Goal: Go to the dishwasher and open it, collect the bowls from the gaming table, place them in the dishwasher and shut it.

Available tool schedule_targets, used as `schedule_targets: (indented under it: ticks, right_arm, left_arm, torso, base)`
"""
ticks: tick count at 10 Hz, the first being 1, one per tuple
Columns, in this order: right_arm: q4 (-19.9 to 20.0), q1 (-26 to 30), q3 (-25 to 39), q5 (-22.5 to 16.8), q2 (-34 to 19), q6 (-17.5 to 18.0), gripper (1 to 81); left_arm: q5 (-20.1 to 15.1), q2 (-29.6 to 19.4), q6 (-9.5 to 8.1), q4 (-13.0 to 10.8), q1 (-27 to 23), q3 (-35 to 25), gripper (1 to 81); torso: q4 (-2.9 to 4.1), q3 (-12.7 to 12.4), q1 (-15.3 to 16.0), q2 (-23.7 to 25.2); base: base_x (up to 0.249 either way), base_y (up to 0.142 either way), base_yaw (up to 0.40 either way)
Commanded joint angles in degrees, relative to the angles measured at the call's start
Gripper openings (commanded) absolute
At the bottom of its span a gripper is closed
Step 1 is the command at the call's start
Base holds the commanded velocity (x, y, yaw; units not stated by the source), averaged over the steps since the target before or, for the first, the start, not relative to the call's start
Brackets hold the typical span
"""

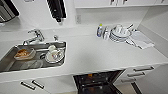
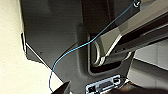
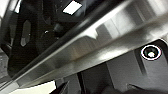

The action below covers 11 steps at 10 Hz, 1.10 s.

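At kitchen counter, dishwasher (image 1: 96, 83) open below worktop edge.

Head view: white worktop (image 1: 100, 56) ahead; sink (image 1: 10, 62) at left holding dishes and an orange-brown item; tap (image 1: 35, 37) behind it. Bottle (image 1: 100, 30) and stacked white dishes (image 1: 120, 33) far right, cloth (image 1: 141, 40) beside them. Dishwasher near, centre, dark interior exposed, door seemingly dropped toward robot; white drawers (image 1: 136, 73) just right of it. No bowls or gaming table here. Left wrist view: dark robot plate, thin blue wire (image 2: 75, 48), pale floor (image 2: 12, 62) beyond; jaw state cannot be told. Right wrist view: bright metal bar (image 3: 100, 47) crossing close, dark parts behind; jaw state likewise cannot be told. Judged: opening step looks done or nearly so. For doing it well: confirm door fully down and racks clear before leaving, keep arms tucked off the door edge while backing away.
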<state>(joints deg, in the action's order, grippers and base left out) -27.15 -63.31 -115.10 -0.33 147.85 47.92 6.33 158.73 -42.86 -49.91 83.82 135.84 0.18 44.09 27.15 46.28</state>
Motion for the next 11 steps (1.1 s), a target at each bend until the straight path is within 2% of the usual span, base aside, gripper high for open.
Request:
schedule_targets:
  ticks: [1, 2, 3, 7, 8, 9, 10, 11]
  right_arm:
    - [2.1, 8.23, -0.65, 2.09, -2.09, 2.7, 81.1]
    - [2.1, 9.98, 1.11, 2.61, -2.7, 3.67, 81.1]
    - [2.36, 12.17, 4.93, 5.66, -5.04, 6.54, 81.1]
    - [2.19, 22.73, 26.05, 8.76, -17.98, 11.23, 81.1]
    - [1.57, 22.83, 30.04, 9.12, -19.85, 11.14, 81.1]
    - [1.4, 19.94, 31.53, 9.12, -19.85, 10.35, 81.1]
    - [0.34, 15.73, 29.86, 7.71, -17.65, 10.17, 81.1]
    - [-3.5, 11.59, 25.67, -0.47, -15.03, 10.09, 81.1]
  left_arm:
    - [-2.64, -1.22, -0.03, -0.37, 0.68, -0.84, 81.1]
    - [-2.64, -1.22, -0.03, -0.37, 0.69, -0.84, 81.1]
    - [-2.64, -1.13, -0.03, -0.45, 0.69, -0.92, 81.1]
    - [-2.64, -0.96, -0.03, -0.63, 0.69, -0.84, 81.1]
    - [-2.72, -0.96, -0.03, -0.63, 0.78, -0.84, 81.1]
    - [-2.64, -1.04, -0.03, -0.63, 0.69, -0.84, 81.1]
    - [-2.64, -0.87, 0.06, -0.72, 0.69, -0.84, 81.1]
    - [-2.64, -0.87, 0.15, -0.72, 0.69, -0.84, 81.1]
  torso:
    - [0.0, 0.0, 0.0, 0.0]
    - [0.0, 0.0, 0.0, 0.0]
    - [0.0, 0.0, 0.0, -0.02]
    - [0.0, 0.0, 0.0, -0.02]
    - [0.0, 0.02, 0.0, -0.02]
    - [0.0, 0.02, 0.0, -0.02]
    - [0.0, 0.02, 0.0, -0.02]
    - [0.0, 0.02, 0.02, -0.02]
  base:
    - [0.0, 0.0, 0.0]
    - [0.0, 0.0, 0.0]
    - [0.0, 0.0, 0.0]
    - [0.0, 0.0, 0.0]
    - [0.0, 0.0, 0.0]
    - [0.0, 0.0, 0.0]
    - [0.0, 0.0, 0.0]
    - [0.0, 0.0, 0.0]
